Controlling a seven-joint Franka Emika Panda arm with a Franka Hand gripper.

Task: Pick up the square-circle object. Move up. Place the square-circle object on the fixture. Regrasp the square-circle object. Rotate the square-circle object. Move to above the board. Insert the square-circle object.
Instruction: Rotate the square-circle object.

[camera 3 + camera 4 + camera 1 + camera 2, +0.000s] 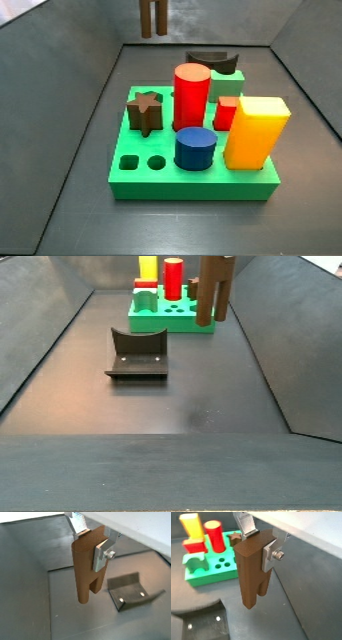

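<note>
Hanging in the air above the floor, the brown square-circle object is being clamped at its upper end by the gripper, silver fingers pressing its flat faces; appearing rigid, light, wood-like, unlikely to deform; forked lower end pointing down; flat sides offering the surest hold; fixture and green board lying below.

Even, soft light — faint glare, wrist views slightly blurred
</note>
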